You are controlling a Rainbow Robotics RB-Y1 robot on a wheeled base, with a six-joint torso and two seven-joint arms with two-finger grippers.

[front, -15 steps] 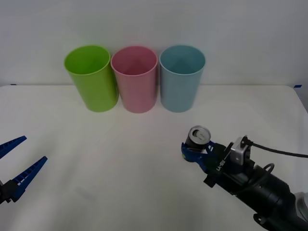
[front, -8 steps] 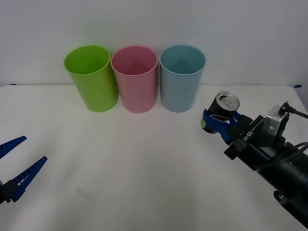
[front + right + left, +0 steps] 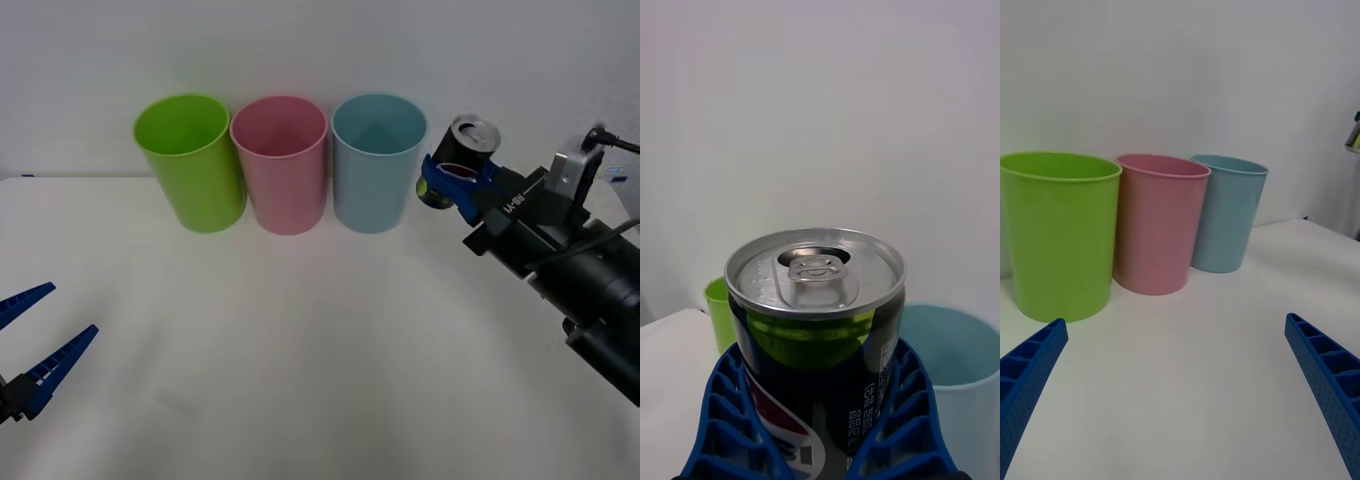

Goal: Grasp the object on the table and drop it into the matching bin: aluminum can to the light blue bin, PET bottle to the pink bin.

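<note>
My right gripper (image 3: 452, 178) is shut on the aluminum can (image 3: 462, 152), holding it in the air just right of the light blue bin (image 3: 378, 165), about level with its rim. The can's shiny top with its pull tab (image 3: 817, 271) faces the right wrist camera, between the blue fingers (image 3: 734, 420), and the light blue bin (image 3: 966, 360) lies behind it. The pink bin (image 3: 281, 165) stands left of the blue one. My left gripper (image 3: 35, 345) hangs open over the table (image 3: 300, 340) near its front left edge.
A lime green bin (image 3: 190, 160) stands at the left end of the row of three bins, touching the pink one. A white wall rises behind the bins. In the left wrist view the same three bins (image 3: 1157, 221) stand ahead on the white tabletop.
My right gripper has carried the can farther up and back, from mid-table right to beside the light blue bin's rim. The left arm has not moved.
</note>
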